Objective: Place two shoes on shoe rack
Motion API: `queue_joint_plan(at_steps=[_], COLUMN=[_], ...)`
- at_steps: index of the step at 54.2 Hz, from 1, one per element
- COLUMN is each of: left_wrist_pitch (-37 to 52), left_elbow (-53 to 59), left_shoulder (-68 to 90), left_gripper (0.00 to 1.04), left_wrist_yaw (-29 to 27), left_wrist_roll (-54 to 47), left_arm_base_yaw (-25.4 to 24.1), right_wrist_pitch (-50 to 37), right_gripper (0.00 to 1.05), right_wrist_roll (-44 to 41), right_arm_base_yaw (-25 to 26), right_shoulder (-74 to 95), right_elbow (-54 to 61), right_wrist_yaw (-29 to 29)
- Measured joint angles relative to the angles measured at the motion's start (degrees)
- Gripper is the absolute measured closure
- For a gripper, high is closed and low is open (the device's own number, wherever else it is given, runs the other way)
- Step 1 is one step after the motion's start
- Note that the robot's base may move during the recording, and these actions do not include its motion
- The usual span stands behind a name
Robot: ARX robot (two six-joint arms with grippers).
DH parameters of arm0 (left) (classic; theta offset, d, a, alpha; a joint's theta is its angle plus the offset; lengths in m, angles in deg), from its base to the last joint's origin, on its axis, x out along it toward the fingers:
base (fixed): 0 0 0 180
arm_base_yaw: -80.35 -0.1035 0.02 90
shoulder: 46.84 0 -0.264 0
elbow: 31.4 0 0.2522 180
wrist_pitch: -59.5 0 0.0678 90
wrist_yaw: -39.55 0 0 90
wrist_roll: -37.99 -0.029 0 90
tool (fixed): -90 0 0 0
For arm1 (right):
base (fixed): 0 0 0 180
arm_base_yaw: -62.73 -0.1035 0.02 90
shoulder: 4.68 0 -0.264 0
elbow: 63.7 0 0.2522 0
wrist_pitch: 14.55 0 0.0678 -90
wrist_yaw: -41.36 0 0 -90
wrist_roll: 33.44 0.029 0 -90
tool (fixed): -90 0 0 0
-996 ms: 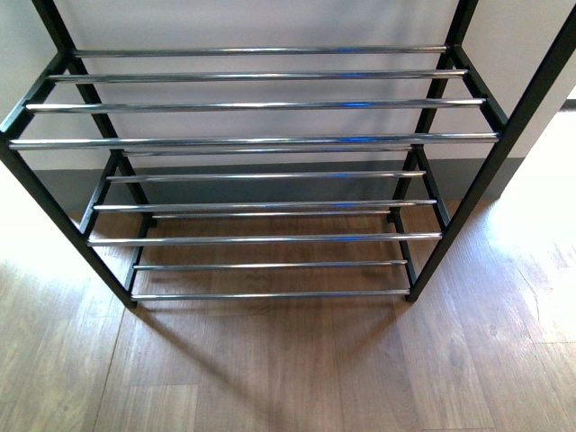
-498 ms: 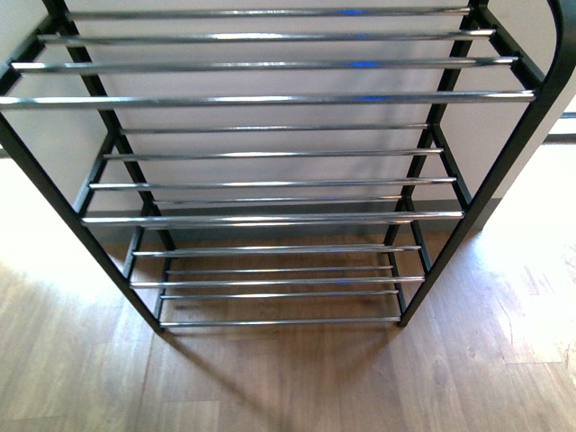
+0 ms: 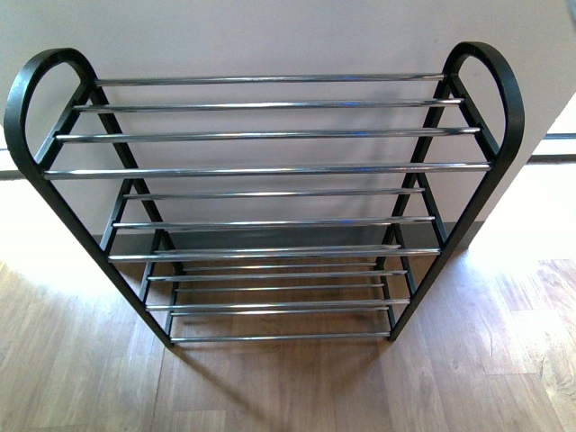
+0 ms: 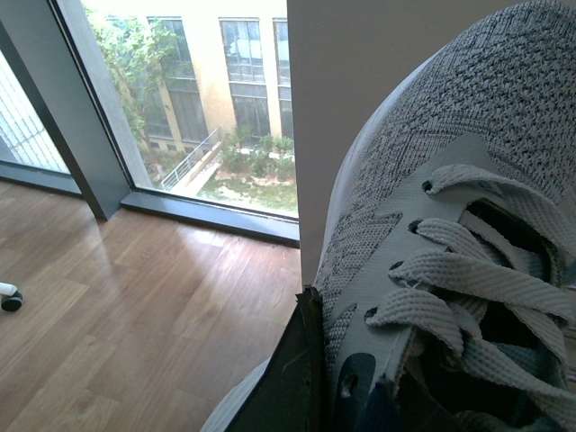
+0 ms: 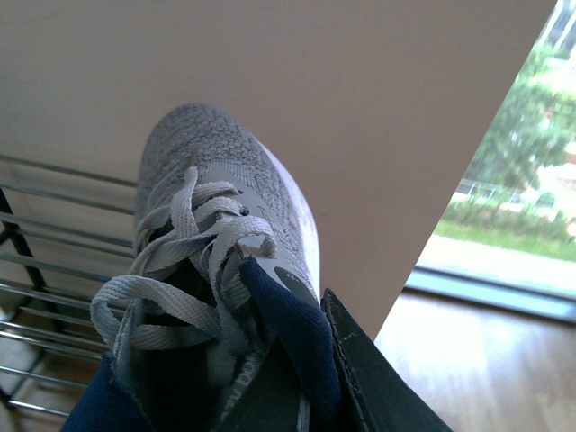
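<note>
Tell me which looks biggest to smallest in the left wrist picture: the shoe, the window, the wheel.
1. The shoe looks biggest, but only because it is right by the camera.
2. The window.
3. The wheel: tiny, partly cut off at the edge.

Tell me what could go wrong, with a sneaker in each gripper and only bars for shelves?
The shoe rack has only thin chrome bars with gaps, so a sneaker set down crooked might tilt or drop through. The left gripper and right gripper seem to pinch just the opening edge of the left sneaker and right sneaker; either could slip.
</note>
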Motion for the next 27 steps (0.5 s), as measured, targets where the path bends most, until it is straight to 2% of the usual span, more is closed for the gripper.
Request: queue_joint_plan(at_steps=[6,12,19,27], left_wrist_pitch=[0.0,0.0,0.0,0.0], left_elbow=[0.0,0.0,0.0,0.0], left_shoulder=[0.0,0.0,0.0,0.0], left_gripper=[1.03,1.03,1.03,1.03], left_wrist_yaw=[0.0,0.0,0.0,0.0], left_wrist_roll=[0.0,0.0,0.0,0.0], left_arm_base_yaw=[0.0,0.0,0.0,0.0], right_wrist_pitch=[-3.6,-7.5,-10.4,-10.8], right_gripper=[1.03,1.03,1.03,1.03], right_wrist_roll=[6.0,10.5,17.5,24.9], right_arm_base_yaw=[-8.0,-13.4,-17.1,-18.3], right_shoulder=[8.7,18.9,34.1,49.4], right_elbow=[-2.7,-6.1,-12.7,-22.3], right_wrist_yaw=[6.8,12.0,16.3,19.4])
